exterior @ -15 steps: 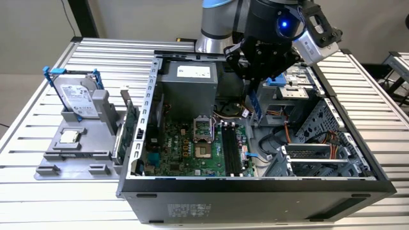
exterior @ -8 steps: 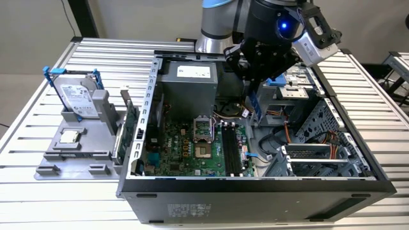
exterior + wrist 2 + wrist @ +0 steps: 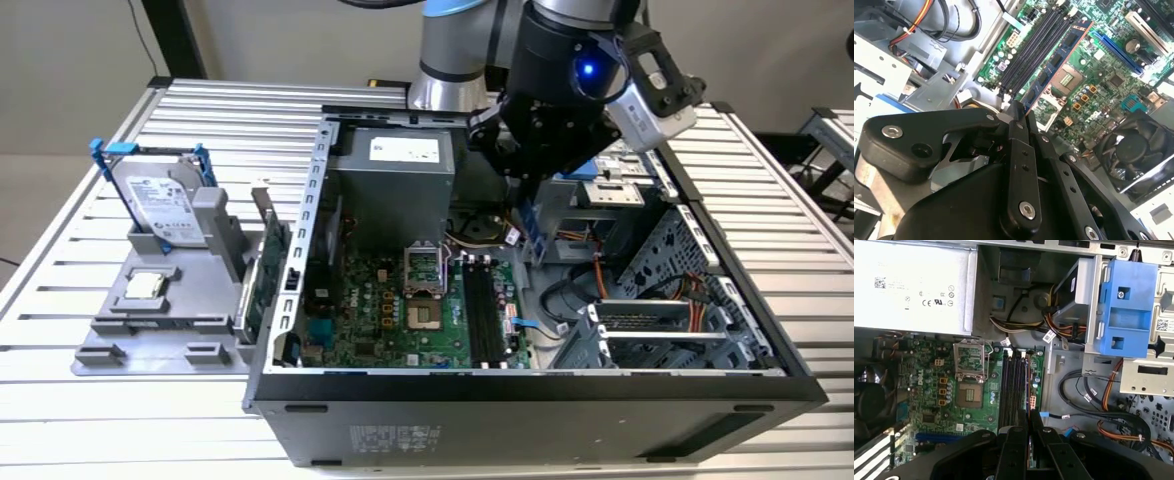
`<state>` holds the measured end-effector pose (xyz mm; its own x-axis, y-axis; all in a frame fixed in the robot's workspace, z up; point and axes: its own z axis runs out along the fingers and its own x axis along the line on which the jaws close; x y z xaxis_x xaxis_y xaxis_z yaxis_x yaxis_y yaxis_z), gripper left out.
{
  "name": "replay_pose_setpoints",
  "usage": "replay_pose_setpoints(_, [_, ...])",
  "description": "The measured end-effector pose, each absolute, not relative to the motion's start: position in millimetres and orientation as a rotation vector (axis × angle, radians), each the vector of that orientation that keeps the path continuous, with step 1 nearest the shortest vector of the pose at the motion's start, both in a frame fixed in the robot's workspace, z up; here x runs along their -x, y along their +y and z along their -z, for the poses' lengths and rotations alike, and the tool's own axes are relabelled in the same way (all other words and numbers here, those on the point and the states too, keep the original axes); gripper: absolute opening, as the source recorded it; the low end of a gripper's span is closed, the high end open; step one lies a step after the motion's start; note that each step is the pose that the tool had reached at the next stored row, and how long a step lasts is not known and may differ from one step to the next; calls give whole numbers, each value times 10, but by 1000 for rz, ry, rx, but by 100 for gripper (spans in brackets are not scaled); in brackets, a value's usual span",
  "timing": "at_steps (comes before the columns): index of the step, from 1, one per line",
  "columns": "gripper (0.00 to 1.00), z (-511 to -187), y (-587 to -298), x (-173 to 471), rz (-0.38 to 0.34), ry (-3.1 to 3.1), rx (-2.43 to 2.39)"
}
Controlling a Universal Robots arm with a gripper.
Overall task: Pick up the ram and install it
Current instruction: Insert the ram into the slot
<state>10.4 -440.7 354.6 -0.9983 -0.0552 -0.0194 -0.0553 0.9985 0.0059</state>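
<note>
My gripper [image 3: 534, 190] is shut on the ram [image 3: 535, 235], a thin narrow stick that hangs down from the fingers inside the open computer case [image 3: 287, 300]. In the second wrist view the ram [image 3: 1056, 62] runs out from the shut gripper [image 3: 1020, 112] with dark chips along its face. It shows edge-on in the first wrist view, where the ram [image 3: 1027, 390] lines up over the black memory slots [image 3: 1013, 390] beyond the gripper [image 3: 1029, 417]. The stick is held above the motherboard [image 3: 387, 305], apart from the slots [image 3: 483, 310].
A grey power supply [image 3: 394, 190] fills the case's back. A drive cage [image 3: 667, 290] with orange cables stands at the exterior view's right, and a blue bracket [image 3: 1129, 305] is close by. Outside, a grey holder carries a hard drive [image 3: 163, 205], a small chip [image 3: 144, 285] and a green card [image 3: 274, 265].
</note>
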Motion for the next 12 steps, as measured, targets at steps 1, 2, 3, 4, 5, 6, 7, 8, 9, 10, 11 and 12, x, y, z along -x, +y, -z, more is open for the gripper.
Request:
replay_pose_setpoints(1, [0,-3528,-4407,-106,-10,3121,86])
replay_pose_setpoints(2, [0,-3513,-4407,-108,-10,3121,86])
replay_pose_setpoints(3, [0,-3500,-4407,-109,-10,3121,86])
replay_pose_setpoints(4, [0,-3492,-4407,-109,-10,3121,86])
replay_pose_setpoints(5, [0,-3487,-4406,-110,-10,3121,86])
replay_pose_setpoints(6, [0,-3482,-4407,-111,-10,3123,86])
replay_pose_setpoints(7, [0,-3476,-4407,-114,-10,3128,87])
replay_pose_setpoints(8, [0,-3474,-4407,-125,-9,3138,87])
replay_pose_setpoints(9, [0,-3472,-4407,-141,-8,3149,87])
replay_pose_setpoints(10, [0,-3458,-4407,-150,-7,3153,87])
replay_pose_setpoints(11, [0,-3443,-4407,-151,-8,3153,87])
replay_pose_setpoints(12, [0,-3428,-4407,-153,-8,3153,87])
